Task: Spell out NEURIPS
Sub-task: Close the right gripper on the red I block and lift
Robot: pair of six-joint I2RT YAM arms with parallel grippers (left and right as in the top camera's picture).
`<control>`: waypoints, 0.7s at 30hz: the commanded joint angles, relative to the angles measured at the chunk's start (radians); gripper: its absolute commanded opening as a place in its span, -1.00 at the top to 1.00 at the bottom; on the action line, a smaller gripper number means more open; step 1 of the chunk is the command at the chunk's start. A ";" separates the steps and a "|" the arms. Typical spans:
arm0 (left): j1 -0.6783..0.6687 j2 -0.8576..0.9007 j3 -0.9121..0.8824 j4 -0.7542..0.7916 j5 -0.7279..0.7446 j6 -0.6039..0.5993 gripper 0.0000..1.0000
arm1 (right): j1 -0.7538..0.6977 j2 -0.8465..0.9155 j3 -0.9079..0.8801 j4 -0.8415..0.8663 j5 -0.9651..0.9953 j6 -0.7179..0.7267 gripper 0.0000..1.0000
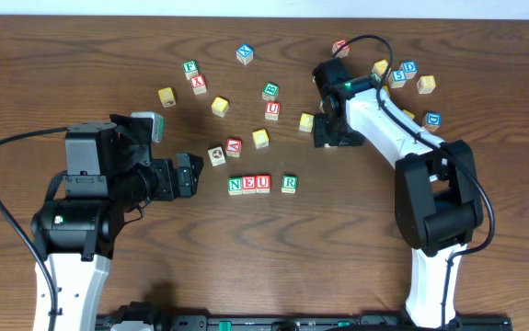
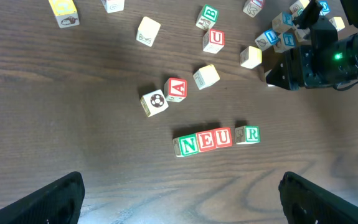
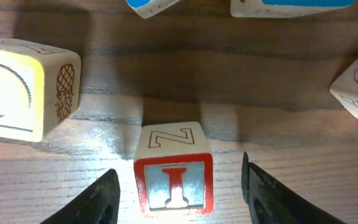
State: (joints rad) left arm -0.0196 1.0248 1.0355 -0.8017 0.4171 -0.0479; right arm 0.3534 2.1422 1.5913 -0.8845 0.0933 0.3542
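Near the table's middle the cubes green N (image 1: 235, 185), red E (image 1: 249, 184) and red U (image 1: 263, 184) stand touching in a row, with green R (image 1: 289, 183) a small gap to their right. The red I cube (image 3: 174, 177) rests on the table between the fingers of my right gripper (image 3: 179, 186). The jaws are open, with a gap on each side of the cube. In the overhead view my right gripper (image 1: 327, 138) hides that cube. My left gripper (image 2: 182, 199) is wide open over bare wood, left of the row.
Loose cubes lie behind the row: red A (image 1: 234, 146), a yellow one (image 1: 260, 138), another red U (image 1: 272, 109), green B (image 1: 270, 90). A yellow pineapple cube (image 3: 17, 90) sits left of the I. More cubes, some blue (image 1: 408, 67), cluster at the back right.
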 commanded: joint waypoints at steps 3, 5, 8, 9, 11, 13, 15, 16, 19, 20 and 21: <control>0.006 -0.006 0.014 0.002 0.009 0.010 -0.96 | -0.008 -0.002 -0.039 0.034 -0.022 -0.011 -0.10; 0.006 -0.006 0.014 0.002 0.009 0.010 -0.96 | -0.008 -0.002 -0.045 0.040 -0.021 -0.011 -0.01; 0.006 -0.006 0.014 0.002 0.009 0.010 -0.96 | -0.008 -0.002 -0.046 0.048 -0.021 -0.011 0.10; 0.006 -0.006 0.014 0.002 0.009 0.010 -0.96 | -0.008 -0.002 -0.046 0.049 -0.021 -0.011 0.09; 0.006 -0.006 0.014 0.002 0.009 0.010 -0.96 | -0.008 -0.002 -0.046 0.052 -0.021 -0.011 0.08; 0.006 -0.006 0.014 0.002 0.009 0.010 -0.96 | -0.008 -0.002 -0.046 0.055 -0.021 -0.011 0.03; 0.006 -0.006 0.014 0.002 0.009 0.010 -0.96 | -0.008 -0.002 -0.045 0.058 -0.021 -0.012 -0.01; 0.006 -0.006 0.014 0.002 0.009 0.010 -0.96 | -0.008 -0.002 -0.045 0.060 -0.021 -0.012 -0.02; 0.006 -0.006 0.014 0.002 0.009 0.010 -0.95 | -0.008 -0.002 -0.045 0.072 -0.020 -0.012 -0.02; 0.006 -0.006 0.014 0.002 0.009 0.010 -0.96 | -0.008 -0.002 -0.045 0.076 -0.020 -0.012 -0.02; 0.006 -0.006 0.014 0.002 0.009 0.010 -0.96 | -0.008 -0.002 -0.045 0.081 -0.020 -0.012 0.00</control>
State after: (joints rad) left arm -0.0196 1.0248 1.0355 -0.8017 0.4171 -0.0479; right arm 0.3534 2.1422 1.5517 -0.8143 0.0746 0.3473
